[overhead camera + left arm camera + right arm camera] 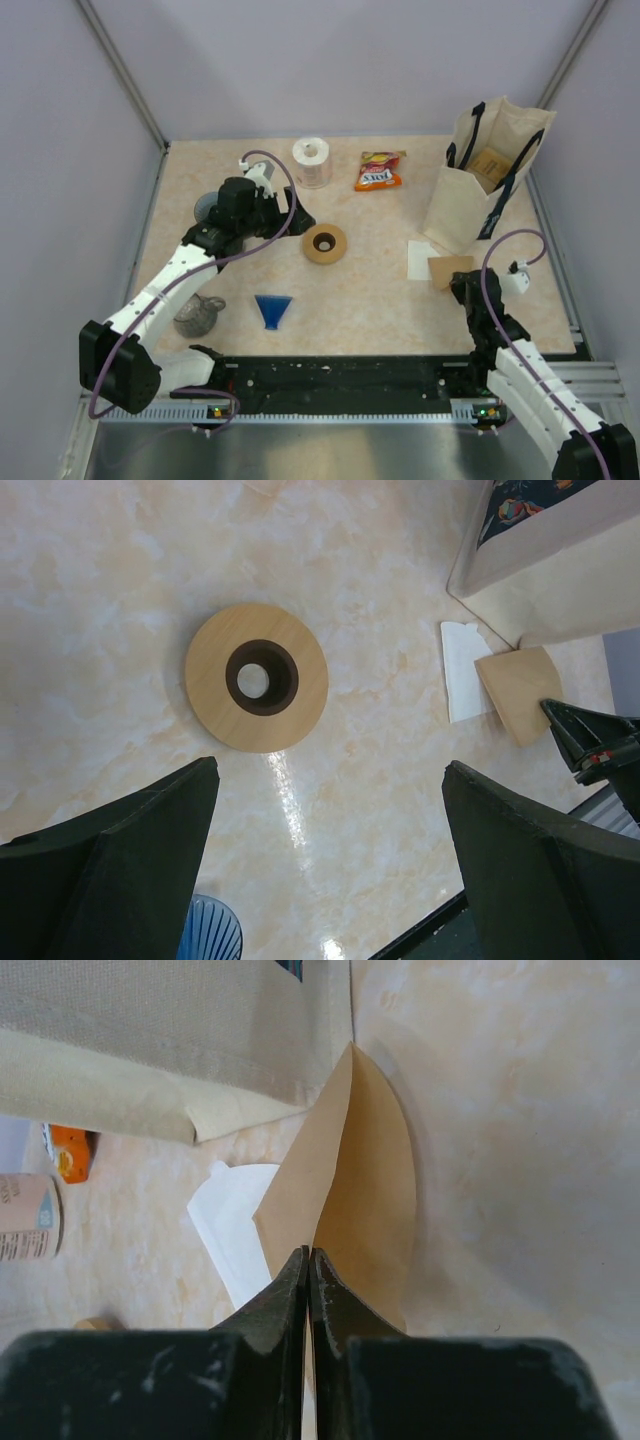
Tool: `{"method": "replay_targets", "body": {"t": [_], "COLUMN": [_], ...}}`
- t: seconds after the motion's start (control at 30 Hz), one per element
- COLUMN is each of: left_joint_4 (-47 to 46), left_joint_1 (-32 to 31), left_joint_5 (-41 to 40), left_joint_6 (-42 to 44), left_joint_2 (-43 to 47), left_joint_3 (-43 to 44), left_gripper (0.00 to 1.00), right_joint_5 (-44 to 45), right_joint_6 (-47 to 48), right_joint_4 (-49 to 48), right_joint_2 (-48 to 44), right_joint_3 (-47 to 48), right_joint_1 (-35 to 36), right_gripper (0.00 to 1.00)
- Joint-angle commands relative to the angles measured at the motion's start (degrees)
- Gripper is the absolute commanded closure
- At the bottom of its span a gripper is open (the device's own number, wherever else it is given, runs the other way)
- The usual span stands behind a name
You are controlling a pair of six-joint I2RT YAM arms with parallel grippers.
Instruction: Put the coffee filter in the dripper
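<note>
Right gripper: jaws being pressed together on brown coffee filter. Thin paper, fan-shaped, being held edge-up. White filter lying flat just left of claw. Coarse canvas tote bag crowding ahead. Glossy marble-look table open to right.

Left gripper: jaws being held wide apart above smooth wooden ring. Blue ribbed dripper cone sitting in front of it, well apart from brown filter.

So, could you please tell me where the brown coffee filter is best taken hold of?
Pinch the brown coffee filter at its near edge, coming from the robot's side, as the right end effector shut on it does. It is thin folded paper lying flat, and the lifted layer there gives an edge.
</note>
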State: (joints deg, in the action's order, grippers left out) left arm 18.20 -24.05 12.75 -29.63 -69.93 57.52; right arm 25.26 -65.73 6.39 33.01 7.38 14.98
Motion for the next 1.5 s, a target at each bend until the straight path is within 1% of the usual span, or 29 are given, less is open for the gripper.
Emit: {"method": "replay_targets", "body": {"t": [0.0,0.2,0.3,0.4,0.5,0.53,0.57,0.6,0.63,0.67,0.7,0.77,0.8,0.87,0.93,1.0,1.07,1.1,1.13,1.17,1.23,1.3,1.4,1.47], "left_joint_4": [-0.88,-0.88,-0.97,-0.97,-1.23,-1.32,-1.32,-1.41,-1.5,-1.5,-1.24,-0.44,-0.18,0.08,0.09,0.7,1.49,1.67,1.23,0.71,0.61,1.31,1.23,0.18], "left_joint_1": [-0.2,-0.2,-0.12,-0.2,-0.2,-0.2,-0.12,-0.2,-0.2,-0.2,-0.2,-0.12,-0.2,-0.2,-0.2,-0.12,-0.12,-0.12,-0.12,-0.12,-0.12,-0.12,-0.12,-0.12], "left_joint_5": [-0.8,-0.8,-0.19,0.08,1.21,1.57,1.83,1.92,2.01,1.93,1.66,1.31,1.31,1.14,0.52,0.34,1.3,2.35,3.32,4.64,6.14,6.93,8.86,12.54], "left_joint_6": [0.62,0.45,0.71,0.8,1.06,1.06,1.06,1.06,1.15,1.24,1.33,1.41,1.59,2.11,2.47,2.38,2.21,2.21,1.94,1.51,1.5,1.41,1.06,0.89], "left_joint_2": [1.46,2.52,2.87,3.13,3.4,3.49,3.57,3.57,3.66,3.49,3.57,3.75,3.92,4.36,4.8,4.98,4.98,5.07,5.33,5.77,6.21,6.82,7.97,7.8], "left_joint_3": [1.02,0.4,0.23,0.14,0.14,0.14,0.23,0.31,0.49,0.75,1.1,1.54,1.72,1.81,1.63,1.81,2.42,2.42,2.25,2.08,2.07,2.42,2.16,1.37], "left_gripper": [0.01,0.01,0.01,0.01,0.01,0.01,0.01,0.01,0.01,0.01,0.01,0.01,0.01,0.01,0.01,0.01,0.01,0.01,0.01,0.01,0.01,0.01,0.01,0.01], "right_joint_5": [1.47,-2.66,-8.1,-15.82,-24.96,-29.26,-31.13,-33.23,-37.08,-40.51,-45.51,-59.11,-63.79,-69.35,-69.29,-70.86,-75.68,-74.92,-72.74,-70.8,-71.22,-71.84,-70.09,-68.59], "right_joint_6": [2.01,9.12,14.39,21.5,29.94,33.7,35.57,37.59,41.61,43.57,46.28,52.87,53.95,58.41,65.35,77.72,95.79,103.8,109.71,113.51,120.55,126.35,132.42,135.33], "right_joint_4": [0.28,6.96,9.68,11.09,11.89,11.54,11.62,11.1,10.23,9.52,8.56,6.54,5.31,2.41,2.65,5.98,14.66,19.05,21.62,23.47,27.16,32.87,40.26,42.99], "right_joint_2": [-0.84,-4.97,-7.25,-8.14,-6.83,-5.95,-4.9,-3.32,-1.39,0.45,2.99,8.26,10.9,14.69,17.07,19.62,22.26,23.31,24.37,25.42,28.06,31.74,36.49,38.34], "right_joint_3": [1.67,7.11,10.63,14.23,19.06,20.3,21.7,22.85,24.16,25.48,26.97,29.44,30.84,32.96,35.41,38.75,42.18,43.59,45.25,47.1,50.26,54.3,58.97,60.73], "right_joint_1": [-0.57,-0.57,-0.48,-0.57,-0.57,-0.48,-0.48,-0.48,-0.48,-0.57,-0.48,-0.39,-0.39,0.22,3.19,7.14,12.23,15.13,18.73,22.07,23.42,23.78,25.27,26.76], "right_gripper": [1.0,1.0,1.0,1.0,1.0,1.0,1.0,1.0,1.0,1.0,1.0,1.0,1.0,1.0,1.0,1.0,1.0,1.0,1.0,1.0,1.0,1.0,1.0,1.0]}}
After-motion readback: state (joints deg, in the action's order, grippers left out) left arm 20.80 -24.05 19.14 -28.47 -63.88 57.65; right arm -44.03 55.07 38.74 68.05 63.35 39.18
